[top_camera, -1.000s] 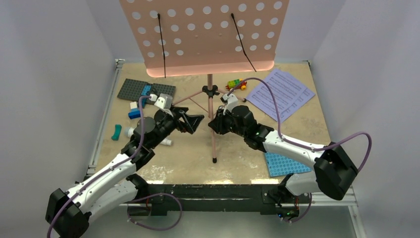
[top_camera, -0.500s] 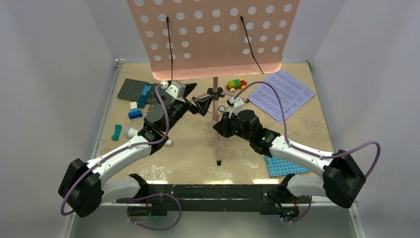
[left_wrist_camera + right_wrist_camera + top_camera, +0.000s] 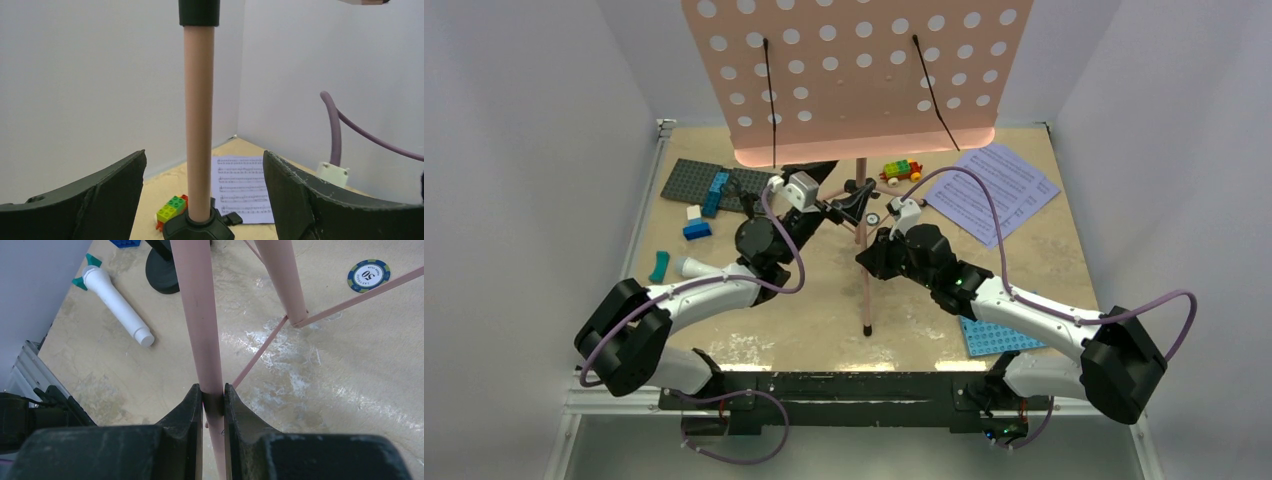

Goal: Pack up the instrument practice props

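Observation:
The pink music stand's hole-dotted desk [image 3: 854, 80] towers over the back of the table. My left gripper [image 3: 844, 205] is open and straddles the upright pole [image 3: 199, 125] just above its black hub, without touching it. My right gripper [image 3: 213, 390] is shut on the stand's near leg [image 3: 200, 315], which runs down to a foot [image 3: 867, 330] at the front. Lavender sheet-music pages [image 3: 992, 190] lie at the back right. The white microphone [image 3: 117, 302] lies on the table to the left, beside the round black mic stand base [image 3: 162, 275].
A grey studded plate [image 3: 699, 180] with blue bricks lies back left, and a blue plate [image 3: 999, 332] front right under the right arm. A small brick toy [image 3: 901, 170] sits behind the stand and a poker chip [image 3: 369, 275] between its legs. White walls close three sides.
The left arm swung right and forward until its open jaws straddle the pole. The right jaws tightened on the leg. The stand shifted slightly right.

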### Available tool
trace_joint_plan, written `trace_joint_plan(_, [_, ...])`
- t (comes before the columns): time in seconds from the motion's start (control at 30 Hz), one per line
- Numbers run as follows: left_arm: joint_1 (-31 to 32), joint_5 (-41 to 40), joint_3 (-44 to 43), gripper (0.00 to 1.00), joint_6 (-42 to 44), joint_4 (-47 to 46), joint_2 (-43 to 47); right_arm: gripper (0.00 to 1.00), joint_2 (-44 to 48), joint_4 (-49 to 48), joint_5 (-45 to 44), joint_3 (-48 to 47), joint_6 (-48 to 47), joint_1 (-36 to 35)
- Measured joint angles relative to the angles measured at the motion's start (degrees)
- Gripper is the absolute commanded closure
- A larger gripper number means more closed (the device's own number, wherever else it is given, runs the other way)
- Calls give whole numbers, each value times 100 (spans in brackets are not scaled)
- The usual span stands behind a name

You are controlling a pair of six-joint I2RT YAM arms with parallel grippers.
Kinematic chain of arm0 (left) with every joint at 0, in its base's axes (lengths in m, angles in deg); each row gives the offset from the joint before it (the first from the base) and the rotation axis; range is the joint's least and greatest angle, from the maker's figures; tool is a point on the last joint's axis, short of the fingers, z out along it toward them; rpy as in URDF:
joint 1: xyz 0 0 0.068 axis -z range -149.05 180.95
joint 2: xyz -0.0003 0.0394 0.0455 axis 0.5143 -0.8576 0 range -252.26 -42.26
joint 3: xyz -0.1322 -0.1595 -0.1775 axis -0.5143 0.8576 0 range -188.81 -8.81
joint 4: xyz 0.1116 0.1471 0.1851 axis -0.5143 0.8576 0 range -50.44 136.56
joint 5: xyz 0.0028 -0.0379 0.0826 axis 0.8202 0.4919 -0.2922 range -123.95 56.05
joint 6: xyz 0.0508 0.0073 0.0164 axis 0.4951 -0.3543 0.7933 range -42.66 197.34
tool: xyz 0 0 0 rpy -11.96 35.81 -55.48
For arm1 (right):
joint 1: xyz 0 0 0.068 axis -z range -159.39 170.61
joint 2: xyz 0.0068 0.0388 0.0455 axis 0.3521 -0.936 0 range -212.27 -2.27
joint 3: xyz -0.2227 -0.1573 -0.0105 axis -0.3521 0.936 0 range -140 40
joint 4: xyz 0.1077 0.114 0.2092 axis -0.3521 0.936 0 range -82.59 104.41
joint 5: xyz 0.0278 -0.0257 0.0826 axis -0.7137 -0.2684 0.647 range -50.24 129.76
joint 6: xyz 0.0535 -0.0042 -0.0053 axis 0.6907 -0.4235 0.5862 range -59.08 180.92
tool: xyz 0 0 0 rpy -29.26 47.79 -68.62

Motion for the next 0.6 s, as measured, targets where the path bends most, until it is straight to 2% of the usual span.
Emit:
trace_joint_plan(0.1, [0, -138, -175, 15, 92, -127, -151, 77, 0, 4, -9, 0, -2, -2])
trace_joint_plan(0.17, [0, -208, -280, 15, 109, -186, -197, 71, 0, 4, -17, 0, 35, -2])
trace_joint_plan(0.43, [2, -455, -382, 18, 190, -640, -514, 62, 13, 457, -11, 0, 319, -13])
trace_joint_plan(0.6, [2, -496, -623, 24, 291, -619, -706, 58, 63, 640, -15, 0, 321, -13])
